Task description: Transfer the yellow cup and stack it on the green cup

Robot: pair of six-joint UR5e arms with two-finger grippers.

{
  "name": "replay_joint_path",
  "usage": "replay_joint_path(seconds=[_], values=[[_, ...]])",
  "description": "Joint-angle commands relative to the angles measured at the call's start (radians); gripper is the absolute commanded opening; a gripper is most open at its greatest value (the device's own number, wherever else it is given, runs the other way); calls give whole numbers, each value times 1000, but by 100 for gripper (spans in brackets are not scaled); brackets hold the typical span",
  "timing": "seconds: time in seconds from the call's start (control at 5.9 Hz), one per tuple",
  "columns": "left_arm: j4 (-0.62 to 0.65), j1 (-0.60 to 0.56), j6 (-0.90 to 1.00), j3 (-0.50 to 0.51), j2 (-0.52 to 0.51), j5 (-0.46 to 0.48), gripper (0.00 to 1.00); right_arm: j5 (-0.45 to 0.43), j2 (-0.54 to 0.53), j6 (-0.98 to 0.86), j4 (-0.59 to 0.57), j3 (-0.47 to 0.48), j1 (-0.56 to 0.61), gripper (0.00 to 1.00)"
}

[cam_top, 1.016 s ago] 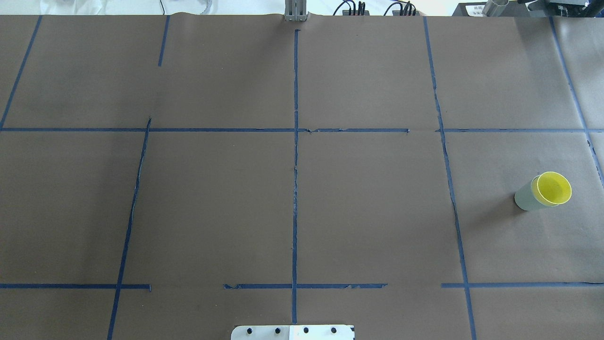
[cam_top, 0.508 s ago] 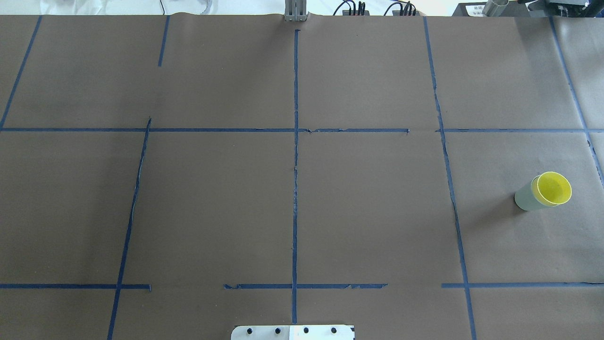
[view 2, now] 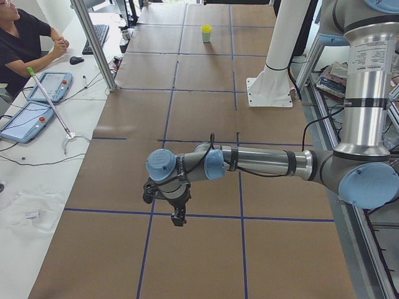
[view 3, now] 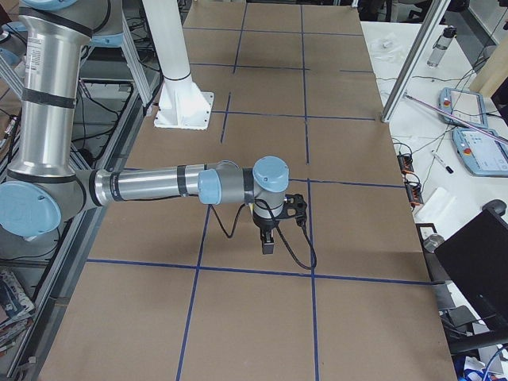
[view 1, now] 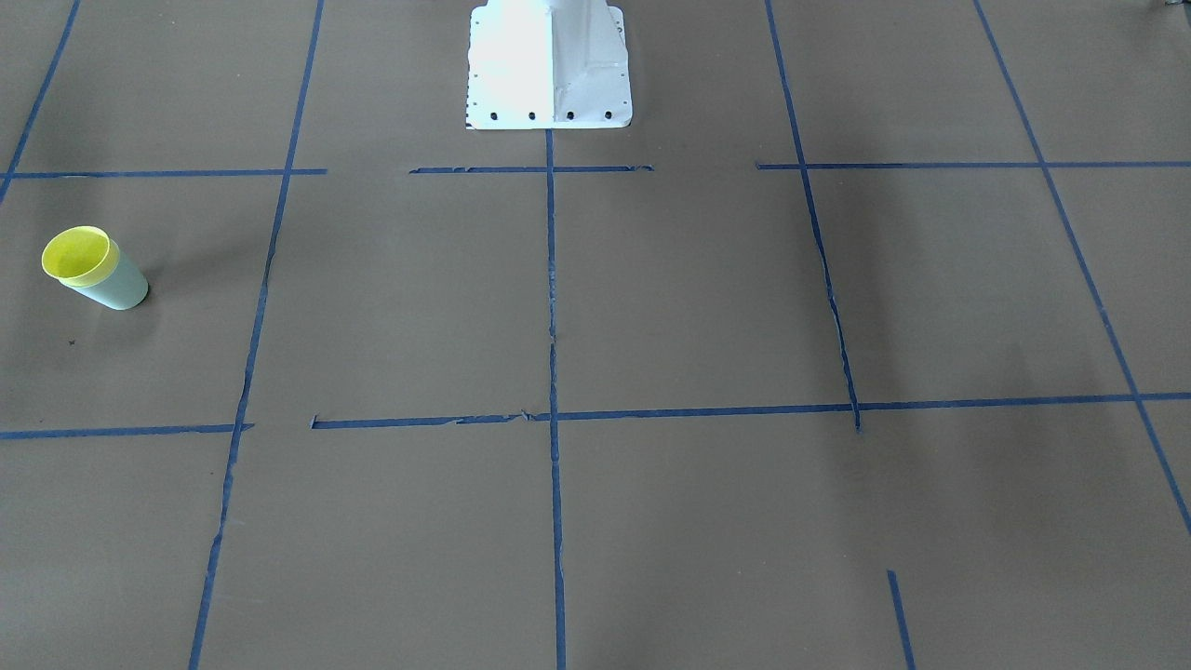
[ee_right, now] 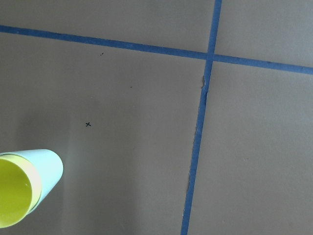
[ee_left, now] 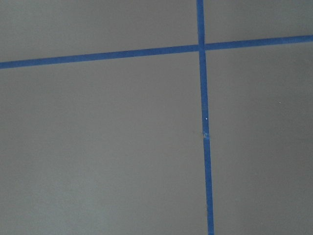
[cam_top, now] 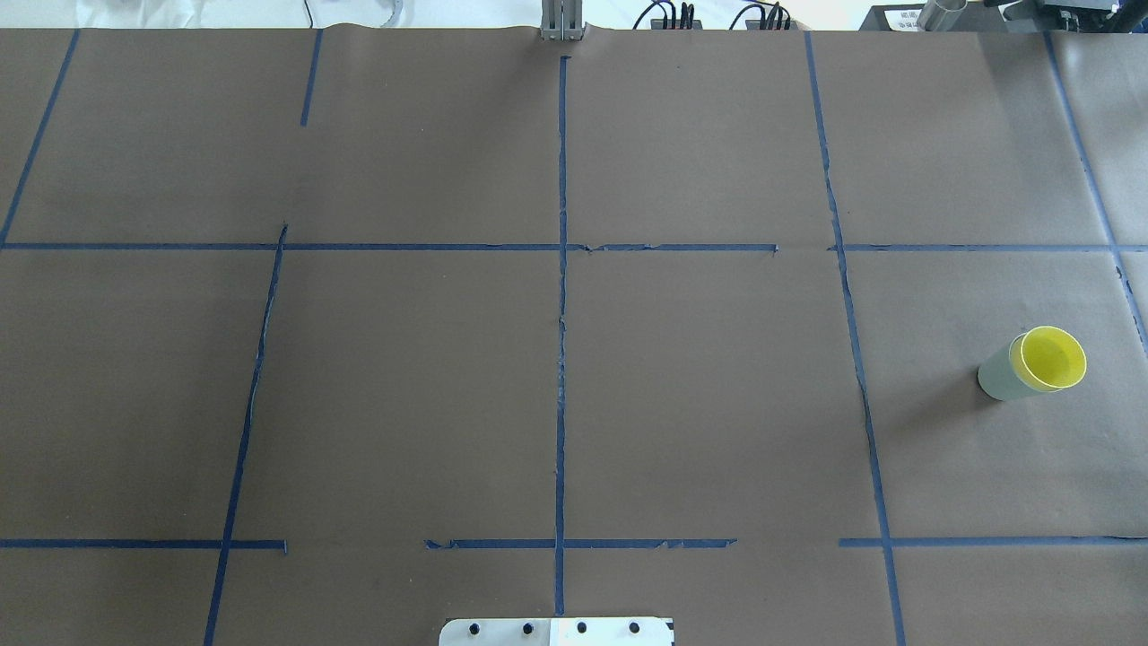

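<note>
The yellow cup (cam_top: 1051, 357) sits nested inside the pale green cup (cam_top: 995, 379), upright at the table's right side. The pair also shows in the front view, yellow (view 1: 78, 256) in green (view 1: 119, 291), and at the lower left of the right wrist view, yellow (ee_right: 12, 193) in green (ee_right: 50, 168). No gripper touches them. My left gripper (view 2: 178, 215) shows only in the exterior left view, high over the table's left end. My right gripper (view 3: 267, 242) shows only in the exterior right view. I cannot tell whether either is open or shut.
The table is brown paper with blue tape lines. The white robot base plate (cam_top: 556, 631) stands at the middle near edge. An operator (view 2: 25, 37) sits at a side table with tablets (view 2: 25, 118) beyond a metal post (view 2: 95, 43).
</note>
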Motion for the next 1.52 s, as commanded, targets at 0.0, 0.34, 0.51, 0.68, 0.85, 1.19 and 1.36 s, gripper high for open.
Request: replay_joint_path(seconds=[0.0,0.34,0.51,0.68,0.85,1.19,1.36], values=[[-5,-3,1,-10,7,-21,100,0,-5,0,-2,-2,-8,100],[-6,-3,-8,-13,1,-54,100,1,-8,0,-9,-2,-22,100],[-5,-2,-13,-15,-15,-56,100,64,-9,1,-12,-11,-22,100],[-2,-6,-11,-3,-16,-56,100,77,-11,1,-9,-26,-20,100],[-2,-6,-11,0,-16,-55,100,74,-20,0,-8,-26,21,100],[-6,-12,-4,-12,-18,-55,100,49,-31,0,0,-28,62,100],[-11,-12,-4,-7,-16,-55,100,49,-29,0,1,-26,62,100]])
